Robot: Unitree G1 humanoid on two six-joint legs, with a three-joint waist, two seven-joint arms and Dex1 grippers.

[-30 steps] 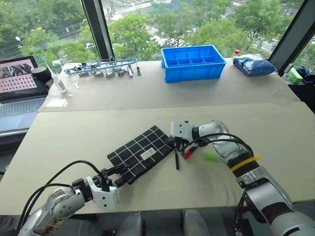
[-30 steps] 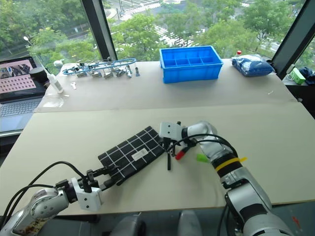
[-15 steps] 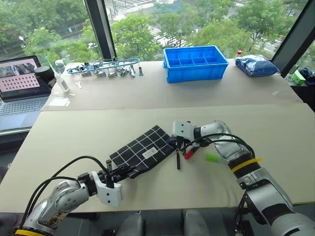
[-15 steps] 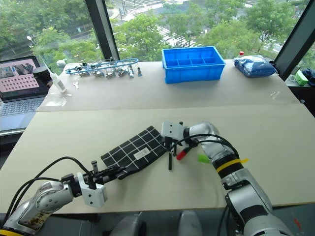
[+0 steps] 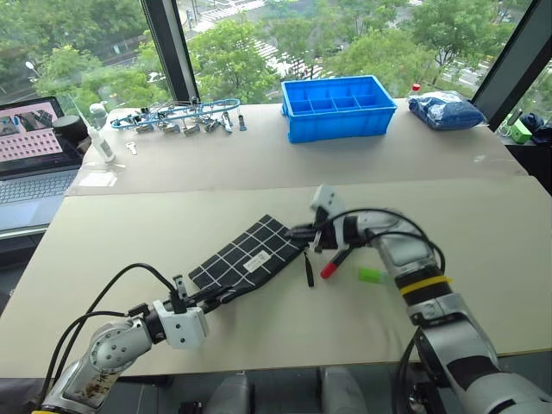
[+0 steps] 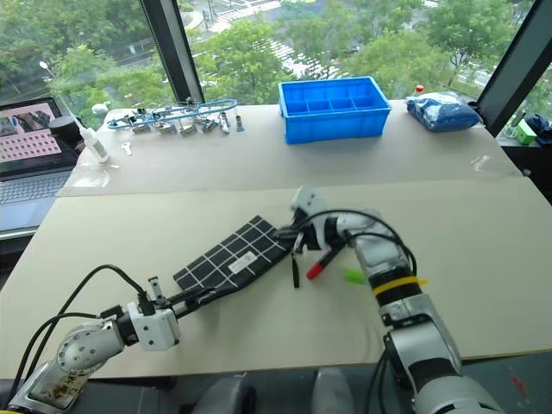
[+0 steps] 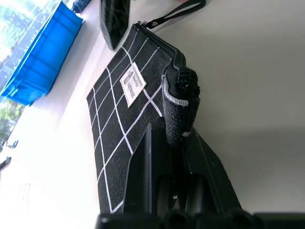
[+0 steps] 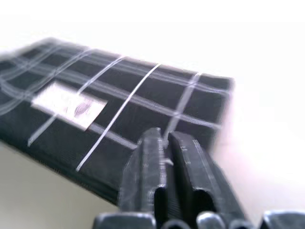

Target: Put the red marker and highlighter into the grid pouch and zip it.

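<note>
L gripper (image 5: pixel 210 299): black fingers pinching near-left corner of pouch, lifting it.
Pouch: flat black fabric grid pouch (image 5: pixel 250 257), mid table.
R gripper (image 5: pixel 304 233): at pouch's far-right end, fingers nearly together, gripping the pouch's edge.
Pens: red marker (image 5: pixel 335 263), then light-green highlighter (image 5: pixel 371 275), on table right of pouch.

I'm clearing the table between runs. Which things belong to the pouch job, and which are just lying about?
Job: pouch, red marker, highlighter.
Lying about: blue bin, laptop, blue bag, bottle.
</note>
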